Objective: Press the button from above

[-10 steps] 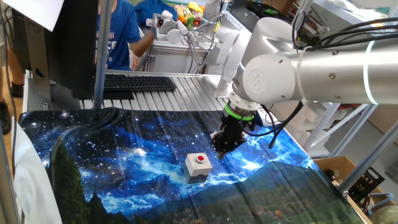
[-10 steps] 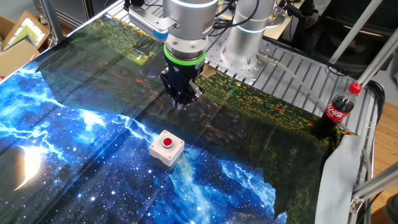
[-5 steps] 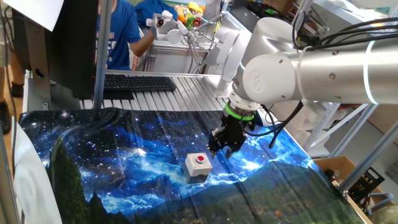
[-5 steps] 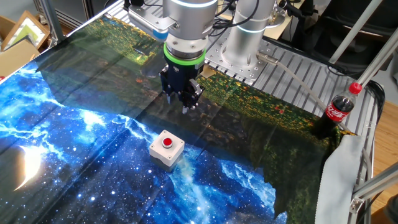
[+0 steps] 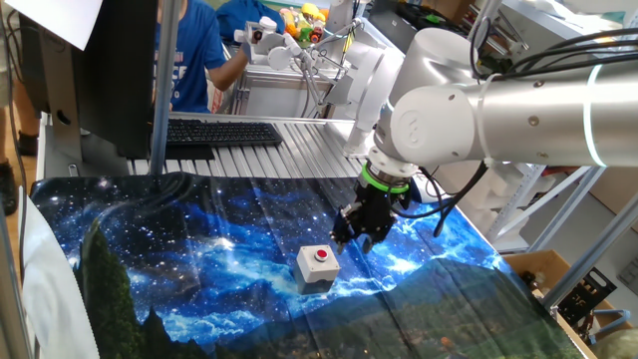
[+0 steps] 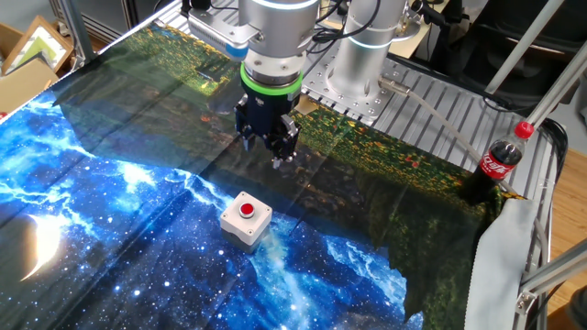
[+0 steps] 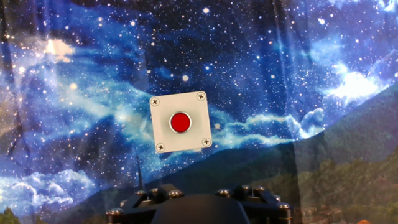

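The red button (image 5: 321, 255) sits in the top of a small light-grey square box (image 5: 312, 273) on the starry blue cloth. It also shows in the other fixed view (image 6: 247, 210) and in the hand view (image 7: 180, 122). My gripper (image 5: 354, 236) hangs above the cloth to the right of the box, higher than the button and not touching it. In the other fixed view the gripper (image 6: 264, 154) is behind the box, and its two fingertips stand apart with a gap between them. The hand view shows only the gripper's dark body at the bottom edge.
A cola bottle (image 6: 501, 158) stands at the right edge of the cloth. A keyboard (image 5: 221, 132) lies on the metal table behind the cloth, and a person in blue (image 5: 189, 55) stands beyond it. The robot's base (image 6: 359, 69) is behind the gripper.
The fingertips looked like one point a second ago and now show as two separate tips. The gripper has not shifted. The box has not moved.
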`<action>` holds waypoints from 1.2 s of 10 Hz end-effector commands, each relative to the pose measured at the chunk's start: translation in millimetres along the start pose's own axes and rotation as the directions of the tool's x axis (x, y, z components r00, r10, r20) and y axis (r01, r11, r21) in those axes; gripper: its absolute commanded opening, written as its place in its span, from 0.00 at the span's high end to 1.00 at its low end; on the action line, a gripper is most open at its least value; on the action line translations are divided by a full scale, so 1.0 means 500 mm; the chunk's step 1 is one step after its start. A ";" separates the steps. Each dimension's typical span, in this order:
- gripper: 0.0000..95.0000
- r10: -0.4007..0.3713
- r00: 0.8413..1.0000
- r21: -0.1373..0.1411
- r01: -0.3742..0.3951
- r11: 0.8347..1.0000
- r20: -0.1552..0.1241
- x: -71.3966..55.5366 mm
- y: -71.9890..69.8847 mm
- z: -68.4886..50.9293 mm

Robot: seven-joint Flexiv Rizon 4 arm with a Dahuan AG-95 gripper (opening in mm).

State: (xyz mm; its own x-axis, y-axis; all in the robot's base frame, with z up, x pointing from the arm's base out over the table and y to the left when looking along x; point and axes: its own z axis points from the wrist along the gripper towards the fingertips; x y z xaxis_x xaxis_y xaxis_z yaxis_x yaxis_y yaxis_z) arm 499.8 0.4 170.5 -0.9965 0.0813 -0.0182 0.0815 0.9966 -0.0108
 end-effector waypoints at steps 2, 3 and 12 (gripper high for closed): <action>1.00 0.004 1.000 -0.001 -0.004 1.000 0.004 0.000 0.001 -0.001; 1.00 0.004 1.000 -0.006 -0.004 1.000 0.002 -0.001 0.001 -0.001; 1.00 0.018 1.000 -0.011 -0.018 1.000 0.005 -0.043 0.009 -0.001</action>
State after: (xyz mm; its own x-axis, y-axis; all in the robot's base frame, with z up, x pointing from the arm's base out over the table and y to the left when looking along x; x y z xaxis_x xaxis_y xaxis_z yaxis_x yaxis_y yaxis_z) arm 522.1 3.6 171.0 -0.9945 0.1011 -0.0281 0.1013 0.9949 -0.0040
